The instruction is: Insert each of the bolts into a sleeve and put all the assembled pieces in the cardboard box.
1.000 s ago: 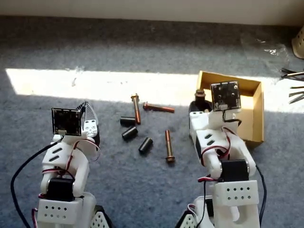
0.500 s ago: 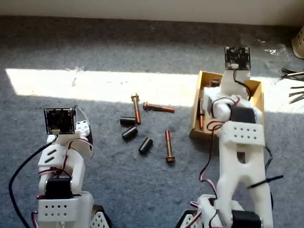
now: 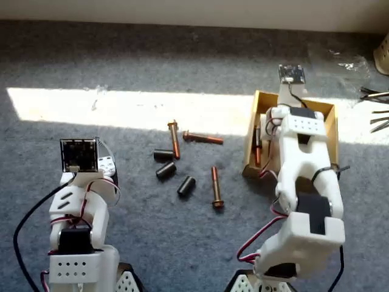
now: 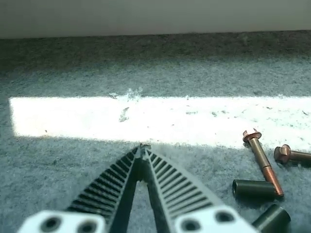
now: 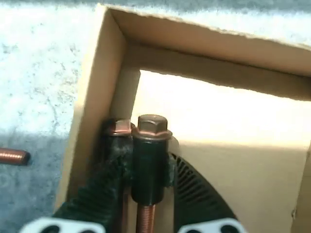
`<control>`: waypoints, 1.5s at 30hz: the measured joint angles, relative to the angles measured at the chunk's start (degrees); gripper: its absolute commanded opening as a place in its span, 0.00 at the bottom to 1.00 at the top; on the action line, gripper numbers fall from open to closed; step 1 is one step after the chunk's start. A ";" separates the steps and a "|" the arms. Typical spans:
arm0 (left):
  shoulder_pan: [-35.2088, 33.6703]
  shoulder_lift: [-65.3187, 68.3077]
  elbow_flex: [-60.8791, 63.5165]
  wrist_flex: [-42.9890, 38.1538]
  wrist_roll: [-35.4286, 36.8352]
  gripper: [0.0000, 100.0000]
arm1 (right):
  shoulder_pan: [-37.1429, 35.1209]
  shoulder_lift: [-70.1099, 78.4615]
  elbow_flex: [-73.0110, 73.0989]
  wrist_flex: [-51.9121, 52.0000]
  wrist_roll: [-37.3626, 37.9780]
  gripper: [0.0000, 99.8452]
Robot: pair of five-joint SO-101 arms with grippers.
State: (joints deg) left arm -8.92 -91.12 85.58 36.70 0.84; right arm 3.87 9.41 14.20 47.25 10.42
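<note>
Hanging inside the cardboard box point(image 5: 92, 97), right gripper point(image 5: 146, 167) clamps a sleeved bolt point(image 5: 149, 155) — second sleeved bolt point(image 5: 116, 133) alongside; left gripper point(image 4: 142, 155) pinched closed.

Every bolt point(image 3: 175, 139) is gleaming copper and every sleeve point(image 3: 166, 170) is showing black. The cardboard box point(image 3: 332, 146) is glowing tan. The carpet point(image 3: 182, 243) is showing speckled grey, a pale sunlit band crossing it. The arms point(image 3: 79, 207) are showing white with black motor blocks, their ribbed fingers point(image 4: 109, 187) black.

No readable text, labels, numbers or signs on anything in view
</note>
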 measured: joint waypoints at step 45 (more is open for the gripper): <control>-3.08 0.00 3.43 -4.04 0.00 0.01 | -25.41 -30.86 5.36 14.42 6.59 0.13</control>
State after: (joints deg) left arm -12.00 -91.12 89.01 32.66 0.84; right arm -21.54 -21.45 19.56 61.67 17.01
